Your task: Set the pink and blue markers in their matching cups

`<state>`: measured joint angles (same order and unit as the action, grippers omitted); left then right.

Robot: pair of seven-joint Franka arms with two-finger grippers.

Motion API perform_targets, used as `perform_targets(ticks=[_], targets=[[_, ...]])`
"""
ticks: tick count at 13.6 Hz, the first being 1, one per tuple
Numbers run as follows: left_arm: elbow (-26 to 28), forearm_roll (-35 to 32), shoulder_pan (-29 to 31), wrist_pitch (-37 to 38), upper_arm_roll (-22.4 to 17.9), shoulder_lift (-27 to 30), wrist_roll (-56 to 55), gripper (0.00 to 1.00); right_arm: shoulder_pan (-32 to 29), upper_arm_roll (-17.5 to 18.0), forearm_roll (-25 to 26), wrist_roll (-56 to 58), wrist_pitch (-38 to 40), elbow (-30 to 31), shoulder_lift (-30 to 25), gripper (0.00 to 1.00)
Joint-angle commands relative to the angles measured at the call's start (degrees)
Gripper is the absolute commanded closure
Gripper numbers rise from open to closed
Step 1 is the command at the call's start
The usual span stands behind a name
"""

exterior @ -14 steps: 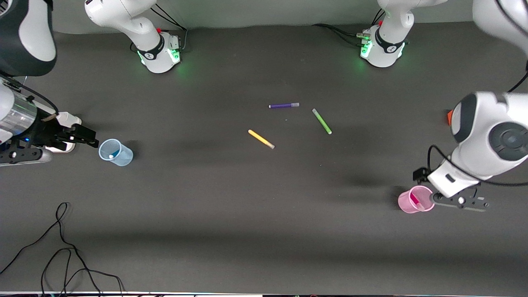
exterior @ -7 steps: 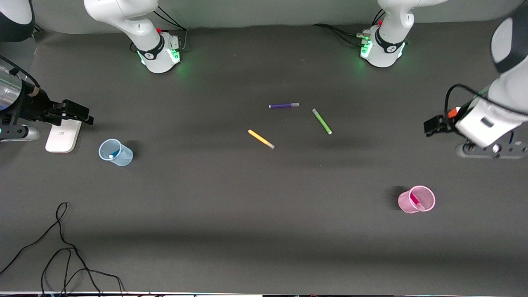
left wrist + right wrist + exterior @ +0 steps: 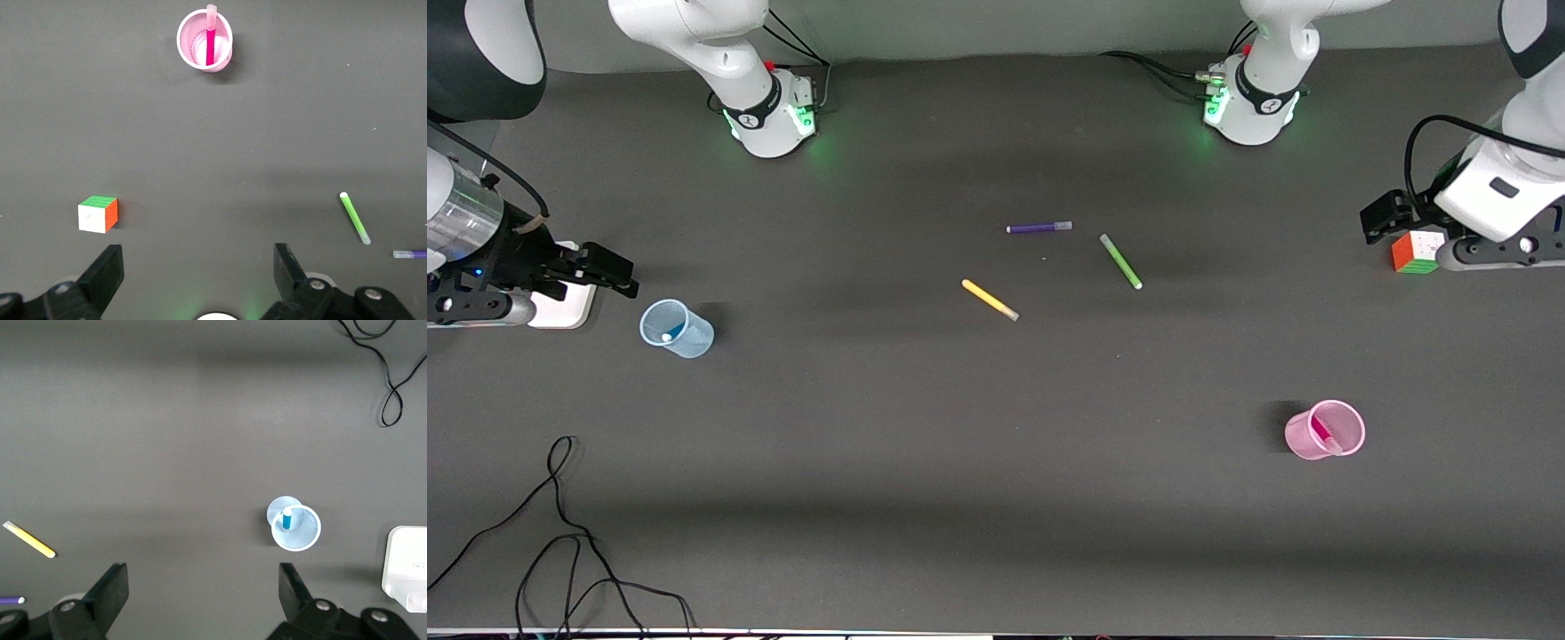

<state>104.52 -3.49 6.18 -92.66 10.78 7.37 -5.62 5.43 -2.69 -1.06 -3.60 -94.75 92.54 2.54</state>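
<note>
Already the pink marker stands in the pink cup and the blue marker in the blue cup: light, slim, slippery, best pinched mid-barrel. Left gripper over the desk by the cube, right gripper beside the blue cup, jaws wide, empty.

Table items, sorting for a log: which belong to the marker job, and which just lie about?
Job: pink marker in pink cup; blue marker in blue cup.
Lying about: purple marker, green marker, yellow marker, puzzle cube, white box, black cable.
</note>
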Motion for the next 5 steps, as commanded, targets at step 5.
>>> perform_targets(ticks=[5], targets=[[1.75,2.17,-0.03,0.73,-0.76,4.76,0.17,0.00,-0.50,0.93,0.45,-2.02,-0.52,-0.33,0.88,0.00]])
